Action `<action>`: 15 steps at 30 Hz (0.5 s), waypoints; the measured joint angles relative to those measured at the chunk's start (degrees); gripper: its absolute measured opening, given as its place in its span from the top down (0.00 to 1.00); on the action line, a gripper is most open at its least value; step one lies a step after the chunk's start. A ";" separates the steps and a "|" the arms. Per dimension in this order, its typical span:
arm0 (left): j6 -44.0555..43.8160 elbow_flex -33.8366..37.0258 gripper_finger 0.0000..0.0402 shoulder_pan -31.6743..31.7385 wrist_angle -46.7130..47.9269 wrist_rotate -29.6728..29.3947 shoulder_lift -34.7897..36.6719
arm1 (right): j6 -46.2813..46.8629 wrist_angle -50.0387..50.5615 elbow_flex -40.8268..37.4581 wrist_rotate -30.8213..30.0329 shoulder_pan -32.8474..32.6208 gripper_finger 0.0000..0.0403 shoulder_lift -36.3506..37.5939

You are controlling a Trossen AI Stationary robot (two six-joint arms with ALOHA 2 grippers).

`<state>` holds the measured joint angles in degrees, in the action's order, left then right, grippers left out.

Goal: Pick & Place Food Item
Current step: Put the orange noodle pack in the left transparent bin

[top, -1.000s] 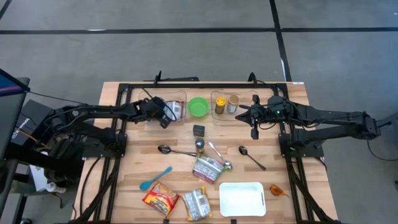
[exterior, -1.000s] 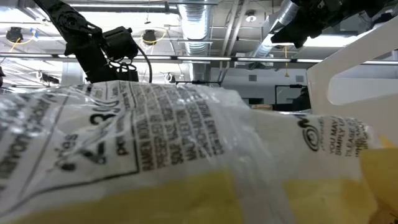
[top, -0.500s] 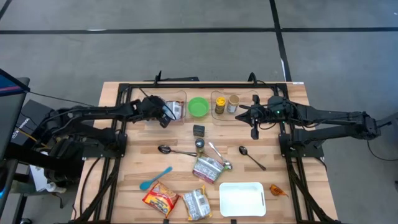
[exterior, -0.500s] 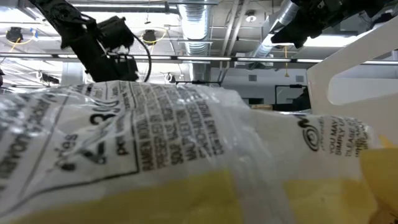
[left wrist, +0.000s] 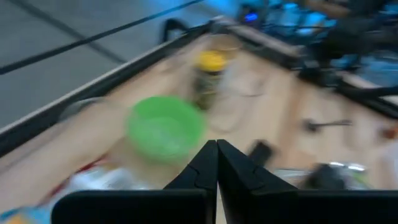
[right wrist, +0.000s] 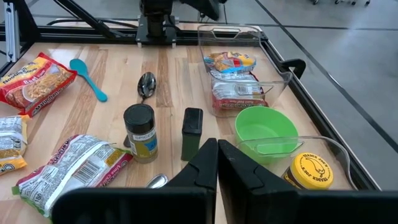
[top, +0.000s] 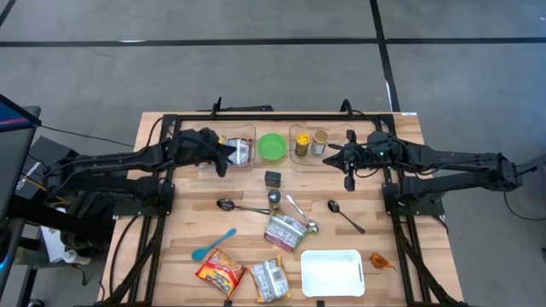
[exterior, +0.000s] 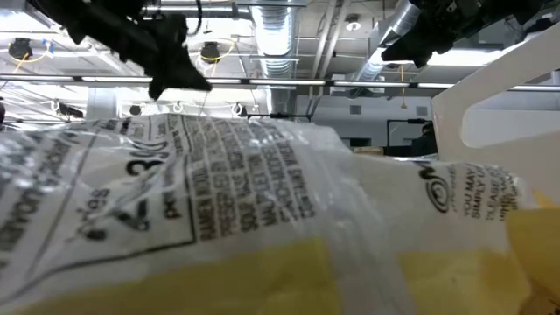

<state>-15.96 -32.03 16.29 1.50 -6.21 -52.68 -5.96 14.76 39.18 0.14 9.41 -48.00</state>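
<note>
Two food packets (top: 241, 151) lie in a clear container (top: 249, 130) at the table's far left; they also show in the right wrist view (right wrist: 238, 81). More packets lie on the table near its front: a red one (top: 221, 273), a pale one (top: 270, 279) and a silver-green one (top: 286, 230). My left gripper (top: 229, 152) is shut and empty, just left of the container's packets, with the green bowl (left wrist: 165, 126) ahead of it. My right gripper (top: 330, 154) is shut and empty, beside the second clear container, which holds a yellow-lidded jar (top: 302, 143).
A green bowl (top: 272, 146) stands between the two containers. A black box (top: 272, 178), a spice jar (top: 274, 199), spoons (top: 241, 205) (top: 345, 216), a blue spoon (top: 213, 245), a white tray (top: 333, 273) and an orange piece (top: 382, 262) are spread over the table. A packet (exterior: 219, 210) fills the low view.
My left gripper has risen and tipped, so that its shut fingers now point more level. The packets have stayed in the container.
</note>
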 joint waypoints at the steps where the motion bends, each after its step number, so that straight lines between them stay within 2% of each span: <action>1: 0.00 0.00 1.00 -1.54 -0.69 0.47 0.30 | 0.00 0.00 0.00 0.00 0.00 0.99 0.00; 8: -3.00 0.00 1.00 -14.69 -2.30 0.65 0.58 | 0.00 0.02 -0.01 0.00 0.00 0.99 0.00; 15: -9.61 0.00 1.00 -28.37 -1.85 0.60 0.58 | 0.14 0.20 0.00 0.00 0.00 0.99 0.01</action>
<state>-25.57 -32.03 -12.08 -0.35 -5.61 -52.10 -5.82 14.96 39.18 0.14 9.41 -47.99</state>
